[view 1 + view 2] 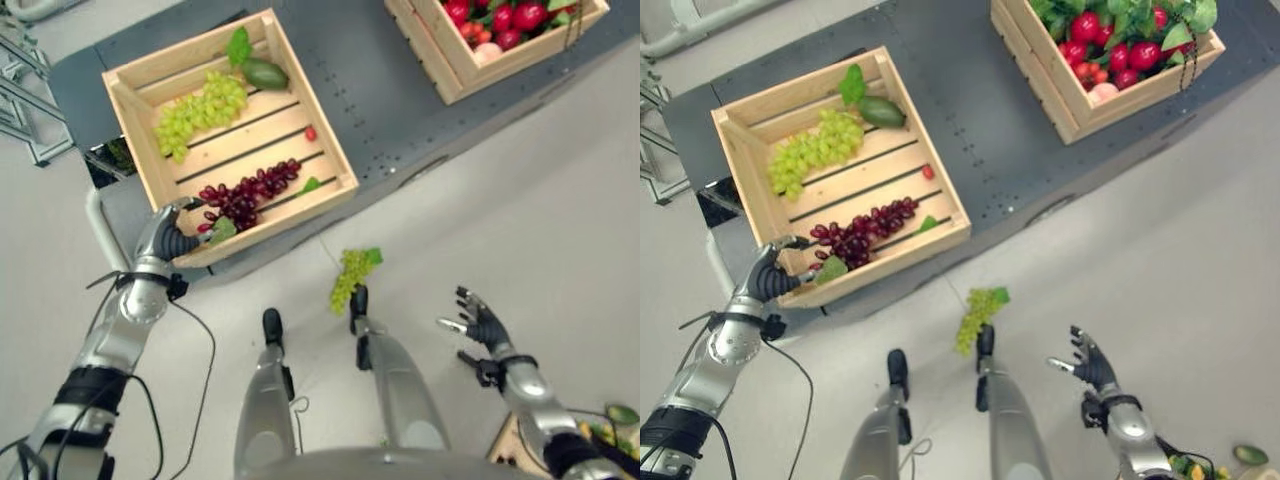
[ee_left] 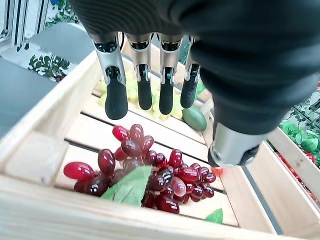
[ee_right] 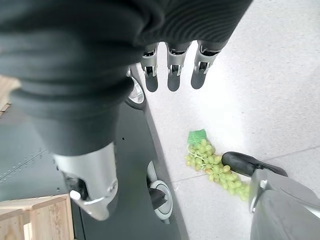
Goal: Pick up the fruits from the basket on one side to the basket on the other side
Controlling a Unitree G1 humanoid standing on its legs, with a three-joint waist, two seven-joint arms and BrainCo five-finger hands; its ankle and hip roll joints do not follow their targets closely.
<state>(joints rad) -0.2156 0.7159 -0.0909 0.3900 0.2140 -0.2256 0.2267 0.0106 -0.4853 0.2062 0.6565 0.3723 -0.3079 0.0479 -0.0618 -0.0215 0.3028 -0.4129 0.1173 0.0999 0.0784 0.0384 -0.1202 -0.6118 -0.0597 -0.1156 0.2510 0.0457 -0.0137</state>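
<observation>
Dropped grapes by your feet — left hand over the red bunch

Your right hand [image 1: 483,322] hangs empty, fingers spread, the fallen green grapes [image 1: 350,277] on the floor just beside it. Your left hand [image 2: 150,75], fingers half bent, hovers above the red grapes [image 2: 150,172] inside the near crate [image 1: 330,160] — a loose grasp could likely drop these too.

Dark platform [image 1: 400,110] carries two wooden crates [image 1: 230,135] [image 1: 480,50]; green grapes [image 1: 350,278] lie on floor [image 1: 560,220].

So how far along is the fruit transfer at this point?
Done: nothing clearly; one green grape bunch lies on the floor. In hand: nothing; left hand hovers half open over the red grapes in the near crate; right hand open, idle. Left: the far crate is full of red fruit.
</observation>
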